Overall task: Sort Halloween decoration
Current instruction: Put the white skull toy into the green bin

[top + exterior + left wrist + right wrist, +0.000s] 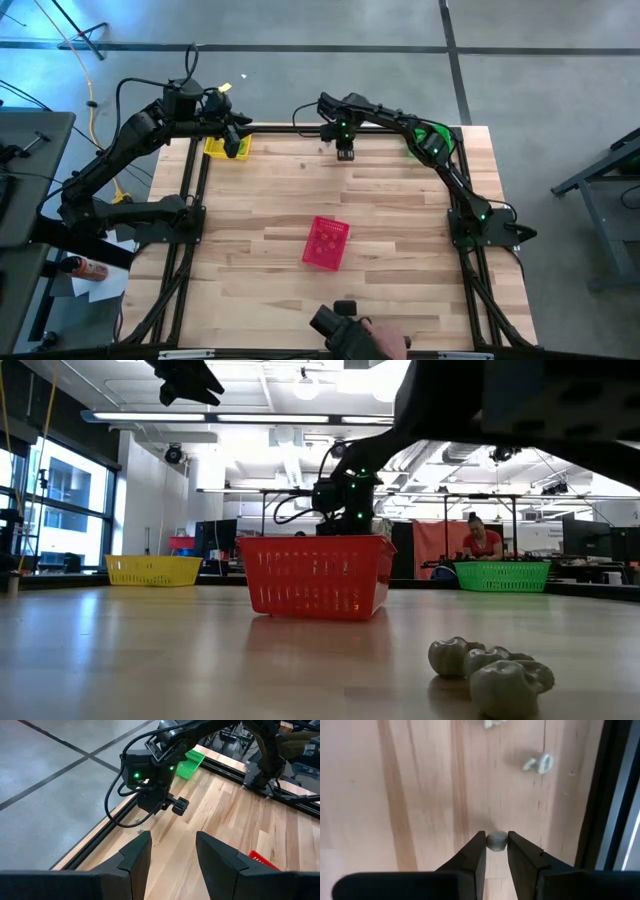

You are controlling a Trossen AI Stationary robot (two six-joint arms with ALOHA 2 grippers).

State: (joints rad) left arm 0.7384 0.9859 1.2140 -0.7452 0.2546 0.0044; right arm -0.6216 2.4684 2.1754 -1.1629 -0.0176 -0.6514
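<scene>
We see the right gripper [496,851] near the table's [400,230] far edge, its fingers clenched on a small pale trinket [496,840], with two more pale trinkets [539,763] lying loose just beyond it beside the black frame rail. The left gripper [172,851] hangs with fingers apart over the yellow basket [226,148] at the far left corner. The red basket [326,243] sits mid-table and the green basket [432,137] at the far right corner, well clear of the grasp.

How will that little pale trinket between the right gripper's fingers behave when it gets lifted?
The trinket looks rounded, so it may roll or squirt out of the right gripper. It is tiny, probably light. The narrow fingertips leave little contact.
</scene>
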